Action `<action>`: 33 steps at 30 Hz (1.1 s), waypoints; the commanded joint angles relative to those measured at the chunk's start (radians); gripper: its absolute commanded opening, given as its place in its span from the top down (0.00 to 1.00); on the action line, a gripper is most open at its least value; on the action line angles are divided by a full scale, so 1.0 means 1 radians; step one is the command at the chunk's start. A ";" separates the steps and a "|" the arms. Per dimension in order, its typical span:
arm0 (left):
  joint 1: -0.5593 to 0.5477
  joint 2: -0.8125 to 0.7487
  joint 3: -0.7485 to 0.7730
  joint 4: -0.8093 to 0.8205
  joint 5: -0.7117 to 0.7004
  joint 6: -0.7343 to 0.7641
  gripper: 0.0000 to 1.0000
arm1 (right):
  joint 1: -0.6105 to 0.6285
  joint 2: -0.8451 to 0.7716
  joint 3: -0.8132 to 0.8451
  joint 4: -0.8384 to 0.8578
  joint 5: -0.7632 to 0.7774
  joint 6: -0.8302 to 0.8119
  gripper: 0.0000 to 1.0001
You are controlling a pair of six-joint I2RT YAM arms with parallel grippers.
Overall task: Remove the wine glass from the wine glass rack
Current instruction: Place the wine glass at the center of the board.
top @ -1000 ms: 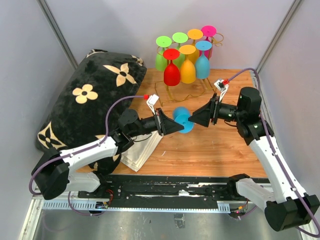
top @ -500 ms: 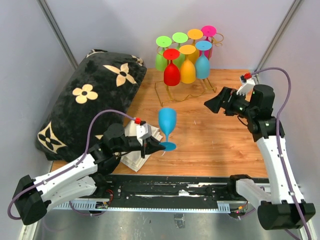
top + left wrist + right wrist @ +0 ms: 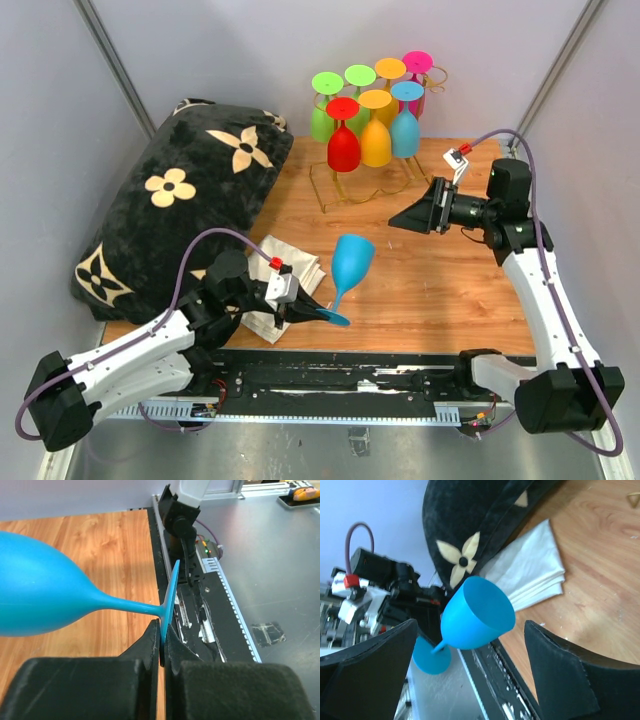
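A blue wine glass (image 3: 352, 260) tilts to the right above the table's near edge. My left gripper (image 3: 305, 312) is shut on the rim of its round foot (image 3: 170, 600), and the bowl (image 3: 40, 595) points away to the left in that wrist view. My right gripper (image 3: 400, 222) stands open over the right of the table, apart from the glass and aimed at it. Seen from the right wrist, the glass (image 3: 477, 612) shows between the wide fingers (image 3: 560, 675), untouched. The gold wire wine glass rack (image 3: 350, 190) stands at the back with several coloured glasses (image 3: 375, 140) hanging upside down.
A large black pillow with cream flowers (image 3: 180, 210) fills the left side. A folded white cloth (image 3: 285, 280) lies beside it under my left arm. The black base rail (image 3: 340, 375) runs along the near edge. Grey walls close in the sides.
The right gripper opened wider and drew back a little to the right. The left arm pulled the glass toward the near edge, and it now tilts right.
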 commanded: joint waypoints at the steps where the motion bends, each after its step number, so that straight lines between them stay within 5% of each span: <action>1: -0.004 0.004 0.064 0.063 0.082 0.032 1.00 | 0.026 0.044 0.089 -0.216 -0.144 -0.175 0.14; 12: -0.004 0.013 0.091 0.101 0.126 -0.009 0.99 | 0.120 0.091 0.173 -0.436 -0.190 -0.379 0.22; 33: -0.004 0.001 0.115 0.011 0.113 0.053 1.00 | 0.242 0.110 0.179 -0.328 -0.246 -0.306 0.34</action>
